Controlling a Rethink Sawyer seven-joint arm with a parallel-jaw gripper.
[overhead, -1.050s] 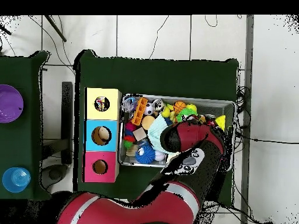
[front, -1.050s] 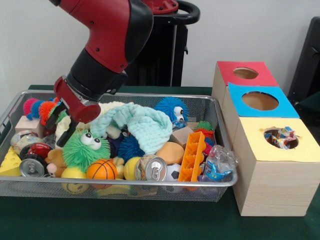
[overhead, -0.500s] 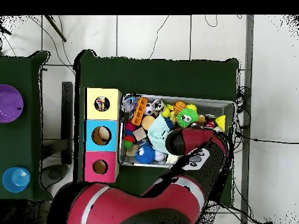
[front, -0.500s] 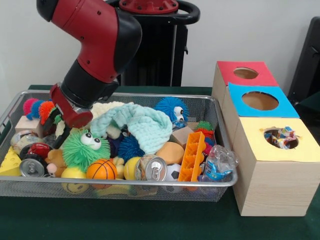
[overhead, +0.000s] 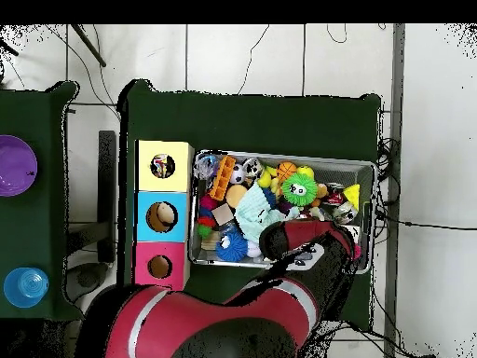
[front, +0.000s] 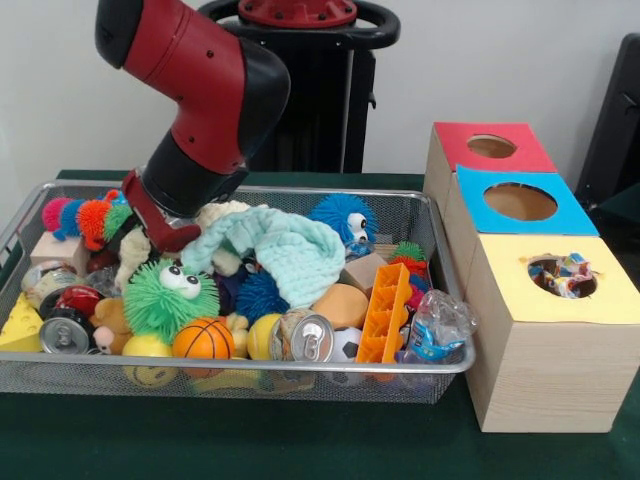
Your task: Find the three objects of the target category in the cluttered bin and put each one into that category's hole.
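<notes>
My gripper [front: 148, 232] hangs low at the back left of the wire bin [front: 250, 365], just above a cream plush and next to a rainbow fuzzy caterpillar [front: 85, 215]. Its tip is sunk among the toys, so I cannot see its state. A green fuzzy toy with eyes [front: 170, 298] lies in front of it. Three boxes with holes stand to the right: red [front: 490, 147], blue [front: 520, 202] and yellow [front: 560, 277], the yellow one holding crumpled wrappers. In the overhead view the arm [overhead: 303, 240] covers the gripper.
The bin also holds a mint cloth [front: 275, 250], a basketball [front: 203, 338], drink cans [front: 305, 338], a blue fuzzy ball [front: 340, 217], an orange block tray [front: 385, 312], a crushed plastic bottle [front: 438, 325], a cheese wedge [front: 20, 328] and wooden blocks [front: 362, 270].
The gripper has drawn back from over the green fuzzy toy toward the bin's far side and a little right. In the overhead view the green toy is now uncovered.
</notes>
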